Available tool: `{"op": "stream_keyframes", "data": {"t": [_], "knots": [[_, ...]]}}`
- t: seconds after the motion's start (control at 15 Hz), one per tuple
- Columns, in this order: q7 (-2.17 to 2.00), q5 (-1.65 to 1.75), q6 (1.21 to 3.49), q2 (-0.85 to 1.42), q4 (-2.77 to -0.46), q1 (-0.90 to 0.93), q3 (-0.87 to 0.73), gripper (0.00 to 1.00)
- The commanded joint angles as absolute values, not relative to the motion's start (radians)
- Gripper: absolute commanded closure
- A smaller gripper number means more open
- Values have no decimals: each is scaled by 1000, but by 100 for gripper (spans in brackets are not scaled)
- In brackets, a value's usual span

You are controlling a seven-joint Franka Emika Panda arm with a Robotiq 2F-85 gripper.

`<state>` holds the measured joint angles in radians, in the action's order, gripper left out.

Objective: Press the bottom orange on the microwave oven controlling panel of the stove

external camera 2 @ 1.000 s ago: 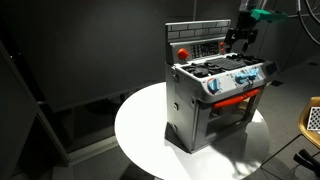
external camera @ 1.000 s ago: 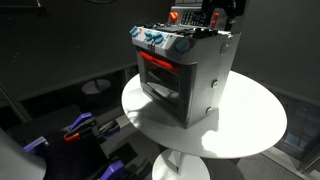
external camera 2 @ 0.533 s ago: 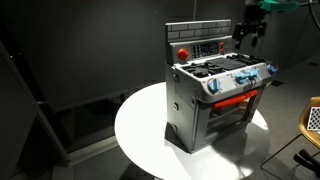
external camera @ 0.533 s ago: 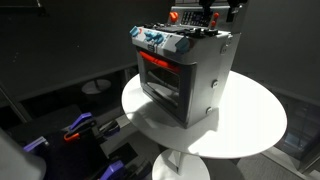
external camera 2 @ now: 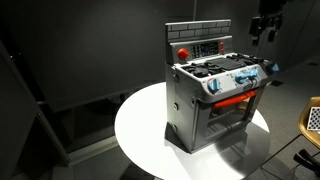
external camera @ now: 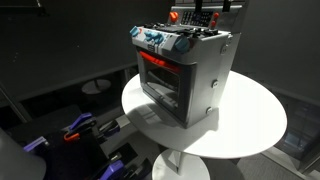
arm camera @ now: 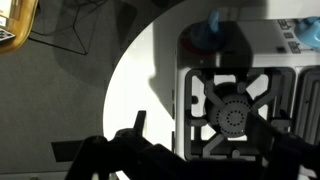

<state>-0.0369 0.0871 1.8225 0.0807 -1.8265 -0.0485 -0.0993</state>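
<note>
The grey toy stove (external camera: 185, 75) with a red-trimmed oven door stands on a round white table (external camera: 250, 125); it also shows in the other exterior view (external camera 2: 215, 95). Its dark control panel (external camera 2: 205, 47) with small red-orange buttons sits on the upright back, also visible in an exterior view (external camera: 195, 16). My gripper (external camera 2: 265, 28) hangs in the air above and beside the stove's back, apart from the panel; in an exterior view (external camera: 225, 6) only its tip shows at the top edge. In the wrist view my gripper (arm camera: 213, 125) looks down on a dark burner (arm camera: 235, 115), fingers spread, empty.
Blue knobs (external camera 2: 240, 80) line the stove's front edge; two show in the wrist view (arm camera: 215, 25). The table (external camera 2: 140, 130) has bare room round the stove. Dark floor and clutter (external camera: 80, 130) lie below; a yellow-rimmed object (external camera 2: 312, 118) stands at the side.
My gripper has risen and drawn back from the control panel, moving up and away from the stove's back. The stove has not moved.
</note>
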Motion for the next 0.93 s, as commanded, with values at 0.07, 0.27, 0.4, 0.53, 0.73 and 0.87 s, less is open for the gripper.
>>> {"op": "stream_keyframes", "data": {"t": [0.07,0.27,0.4,0.53,0.73,0.87], "knots": [[50,115,1792,-48,-1945,-63,-93,0],[81,122,1795,-121,-2015,-67,-94,0],[86,131,1799,-166,-2056,-68,-95,0],[88,137,1801,-207,-2093,-70,-96,0],[105,141,1788,-268,-2137,-78,-105,0],[118,143,1781,-293,-2154,-84,-109,0]]}}
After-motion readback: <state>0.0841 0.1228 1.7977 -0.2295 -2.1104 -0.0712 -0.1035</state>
